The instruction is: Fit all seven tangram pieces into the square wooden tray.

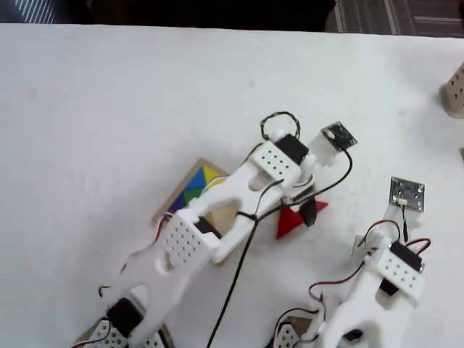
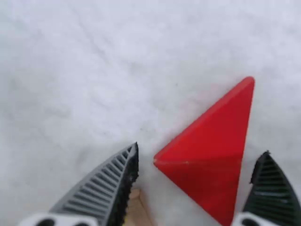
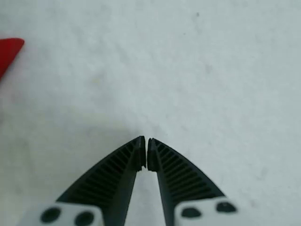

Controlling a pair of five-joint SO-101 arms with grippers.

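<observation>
White table (image 1: 109, 109) is spread beneath both arms. A red triangle (image 2: 211, 155) is laid flat on it between the left jaws, which are held apart and unclamped, near the wooden tray (image 1: 176, 190). The right jaws are pressed together over bare table.

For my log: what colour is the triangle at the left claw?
Red; the triangle shows best in the left wrist view.
</observation>
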